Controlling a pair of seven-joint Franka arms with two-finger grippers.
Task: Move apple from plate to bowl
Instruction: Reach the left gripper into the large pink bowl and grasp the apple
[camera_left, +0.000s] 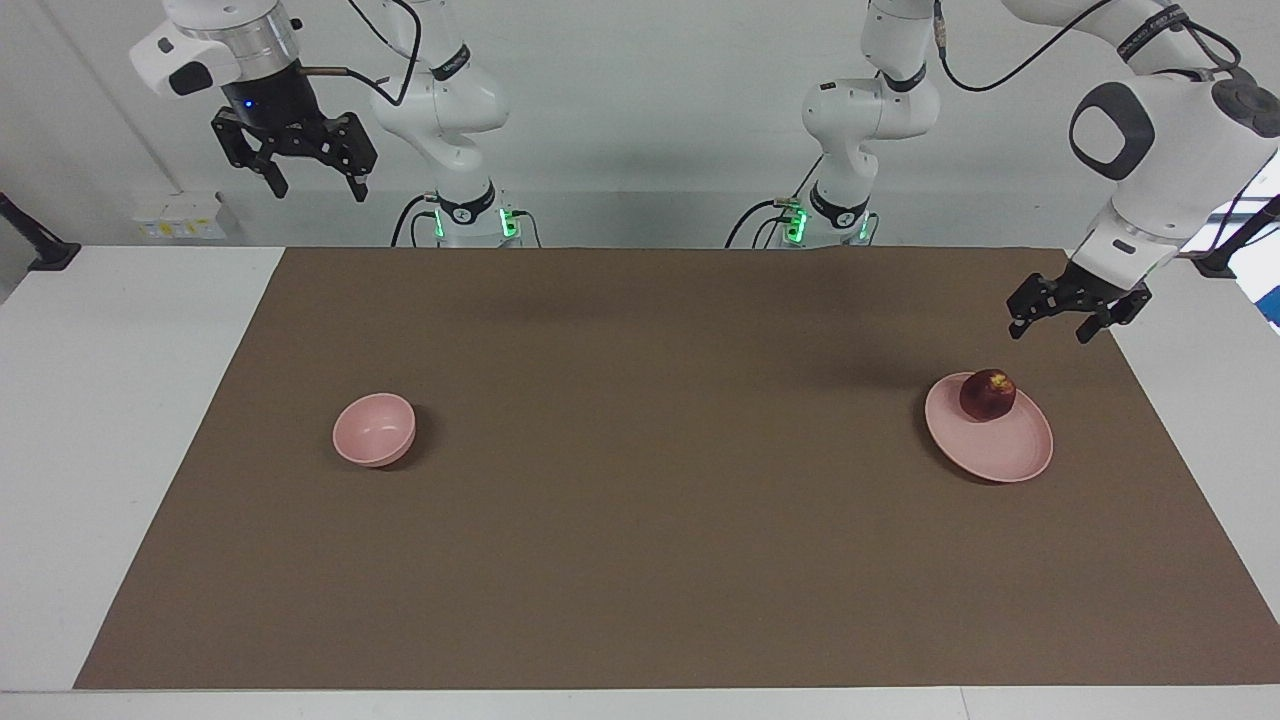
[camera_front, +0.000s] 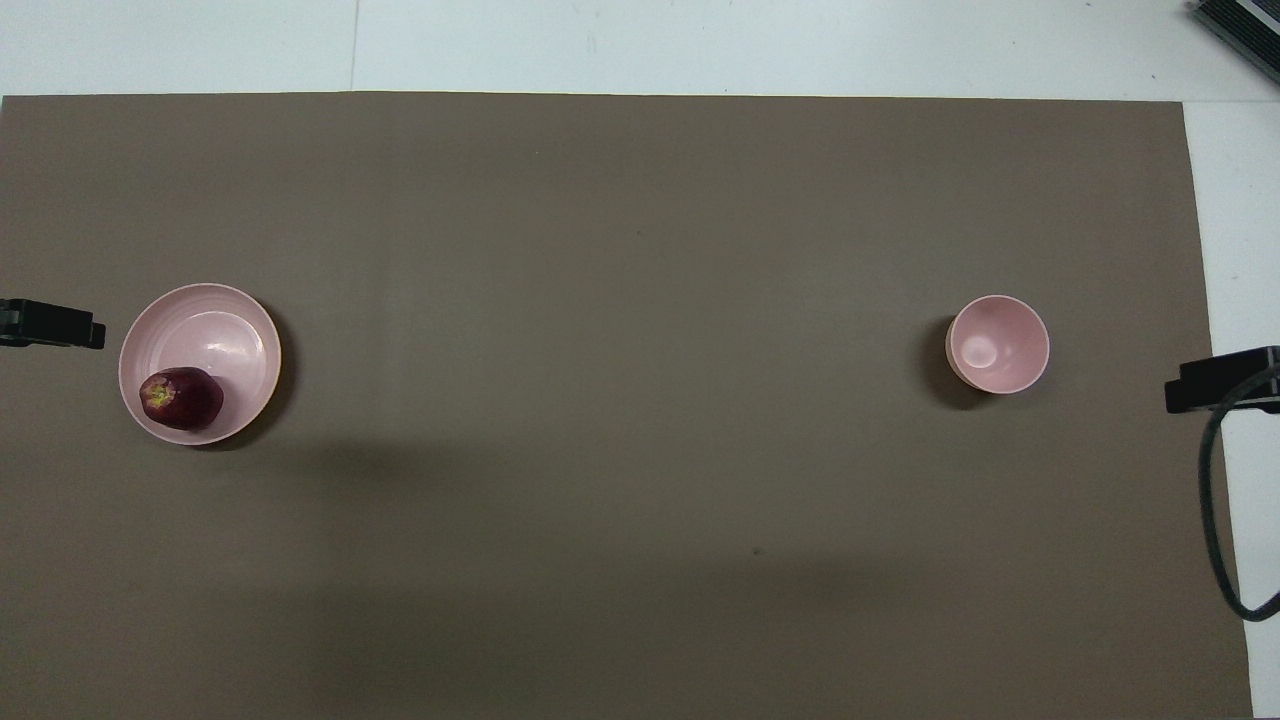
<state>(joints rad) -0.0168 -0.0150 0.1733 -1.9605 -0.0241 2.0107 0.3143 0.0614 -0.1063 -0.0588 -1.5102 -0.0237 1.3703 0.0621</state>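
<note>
Left gripper (camera_left: 1048, 328) hangs tilted over the mat's (camera_left: 640, 560) edge near the plate (camera_left: 1000, 455), jaws apart, empty. Apple (camera_left: 988, 394) sits on the plate. Right gripper (camera_left: 312, 183) waits high, open. Bowl (camera_left: 374, 429) sits well apart.

A brown mat (camera_left: 640, 520) covers most of the white table (camera_left: 130, 400), whose bare margins frame it.

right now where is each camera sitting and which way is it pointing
Facing view: high across the table, looking at the robots; shows both arms in part, the left gripper open above the mat near the plate, the right gripper open, waiting high.
Overhead view: high above the robots' end, looking steeply down; only dark gripper parts show at its side edges.
Shared: apple on the plate, bowl, brown mat.
</note>
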